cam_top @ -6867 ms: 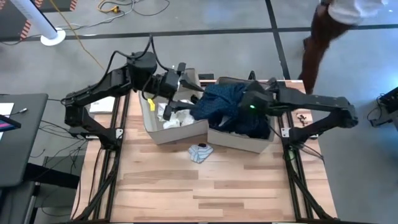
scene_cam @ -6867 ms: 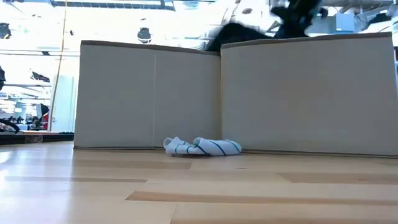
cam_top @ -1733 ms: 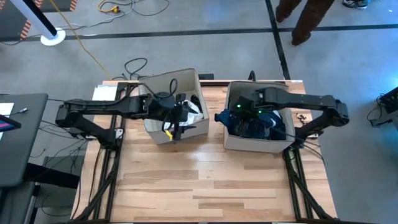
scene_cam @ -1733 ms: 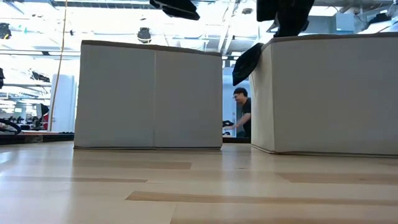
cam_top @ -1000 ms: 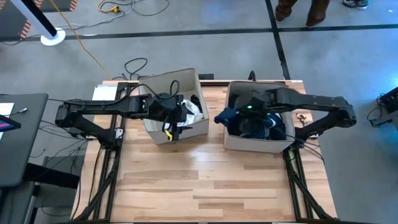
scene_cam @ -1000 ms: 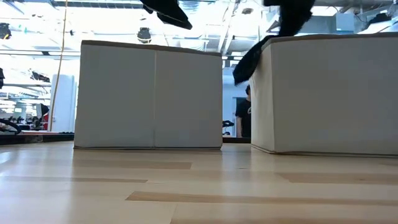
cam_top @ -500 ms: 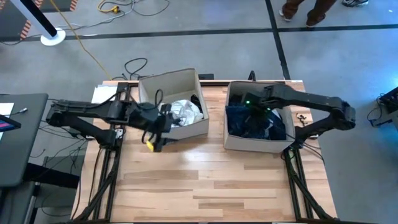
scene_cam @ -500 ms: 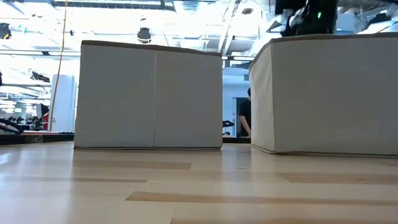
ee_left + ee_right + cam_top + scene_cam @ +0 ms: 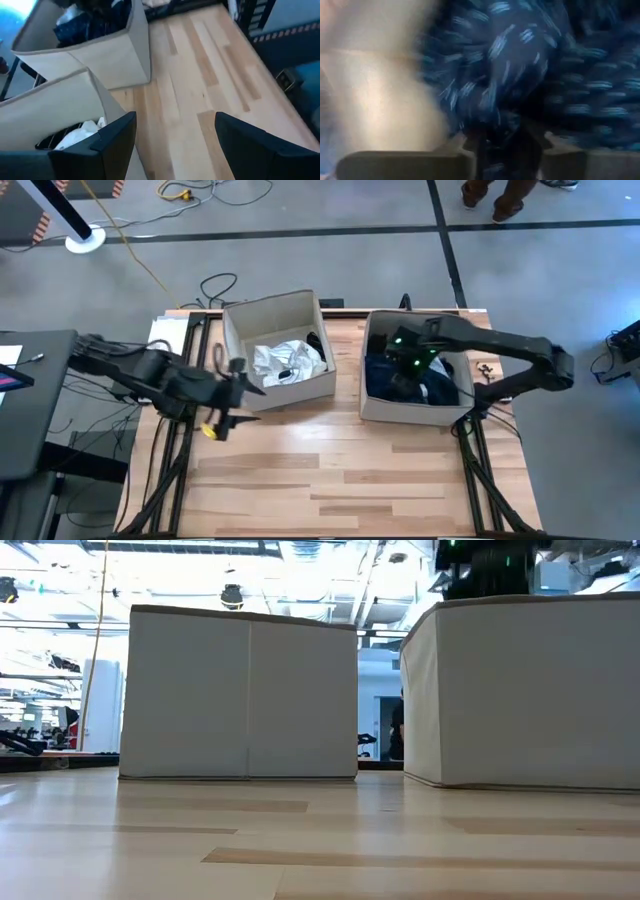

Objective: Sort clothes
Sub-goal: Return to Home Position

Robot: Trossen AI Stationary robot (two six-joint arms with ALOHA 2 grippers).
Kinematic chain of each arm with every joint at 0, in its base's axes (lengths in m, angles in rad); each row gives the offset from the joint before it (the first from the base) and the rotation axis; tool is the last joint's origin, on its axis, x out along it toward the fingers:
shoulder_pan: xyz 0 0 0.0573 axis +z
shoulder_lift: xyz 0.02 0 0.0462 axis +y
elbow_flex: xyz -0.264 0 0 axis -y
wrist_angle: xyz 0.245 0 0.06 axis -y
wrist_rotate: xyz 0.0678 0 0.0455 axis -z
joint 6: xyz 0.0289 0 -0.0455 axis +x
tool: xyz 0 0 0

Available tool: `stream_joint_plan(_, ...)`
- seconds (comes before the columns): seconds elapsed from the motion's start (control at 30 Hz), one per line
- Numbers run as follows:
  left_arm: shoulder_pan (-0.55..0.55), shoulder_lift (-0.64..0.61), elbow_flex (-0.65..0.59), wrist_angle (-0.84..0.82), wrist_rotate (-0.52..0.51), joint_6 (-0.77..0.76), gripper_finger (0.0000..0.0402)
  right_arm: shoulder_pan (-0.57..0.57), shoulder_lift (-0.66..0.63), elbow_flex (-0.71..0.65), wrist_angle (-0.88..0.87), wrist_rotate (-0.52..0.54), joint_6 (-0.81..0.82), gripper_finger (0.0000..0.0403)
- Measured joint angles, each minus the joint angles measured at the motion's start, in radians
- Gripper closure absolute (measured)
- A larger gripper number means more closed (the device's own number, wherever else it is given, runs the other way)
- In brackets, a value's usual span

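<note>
Plainly, two open-topped boxes stand side by side, a gap between them, on the far half of the pale wooden plank table point(image 9: 330, 470): the left beige fabric box point(image 9: 295, 393) and the right beige fabric box point(image 9: 412, 413). The left one holds a crumpled heap of white garments point(image 9: 285, 362) with one black piece of cloth point(image 9: 316, 340) at its far right corner. How many white pieces make up the heap I cannot tell. The right one holds a pile of dark navy patterned garments point(image 9: 385, 385), likewise not countable.

Two dark arms are in view. The left gripper point(image 9: 248, 385) hangs near the table's left edge, just beside the left box's near left corner. Its fingers point(image 9: 95, 150) are spread wide, with only wood showing between them. The right gripper point(image 9: 408, 368) is down inside the right box, against the navy cloth; whether it is parted or clamped on fabric I cannot tell.

Around the table is a grey concrete floor point(image 9: 330, 260) crossed by dark lines, with loose cables point(image 9: 215, 283) behind the left box and one person's legs point(image 9: 495, 195) at the far edge. From table height a bright hall with ceiling lights shows beyond, and one dark figure point(image 9: 396, 730) stands in the gap between the boxes.
</note>
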State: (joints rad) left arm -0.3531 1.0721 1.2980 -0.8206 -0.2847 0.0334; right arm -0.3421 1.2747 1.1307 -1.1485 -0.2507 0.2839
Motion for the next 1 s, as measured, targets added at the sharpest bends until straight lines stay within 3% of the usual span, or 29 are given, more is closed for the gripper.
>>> stream_joint_plan(0.23, -0.035, -0.179, -0.077, -0.002, -0.045, -0.090, 0.0136, 0.073, -0.164, 0.161, 0.060, 0.076, 0.011, 0.0212)
stream_joint_plan(0.4, -0.083, -0.338, -0.215, 0.013, -0.162, -0.165, 0.0136, 0.129, -0.292, 0.212, 0.161, 0.087, 0.026, 0.0150)
stream_joint_plan(0.53, -0.129, -0.457, -0.369, 0.130, -0.168, -0.230, 0.0136, 0.235, -0.392, 0.190, 0.282, 0.116, 0.014, 0.0111)
stream_joint_plan(0.63, -0.184, -0.527, -0.516, 0.294, -0.174, -0.233, 0.0136, 0.362, -0.464, 0.117, 0.393, 0.137, -0.012, 0.0084)
stream_joint_plan(0.9, -0.285, -0.591, -0.918, 0.854, -0.230, -0.133, 0.0136, 0.751, -0.652, -0.287, 0.775, 0.427, -0.113, 0.0037)
stream_joint_plan(1.0, -0.307, -0.592, -1.018, 0.976, -0.241, -0.106, 0.0136, 0.854, -0.680, -0.443, 0.924, 0.509, -0.138, 0.0035)
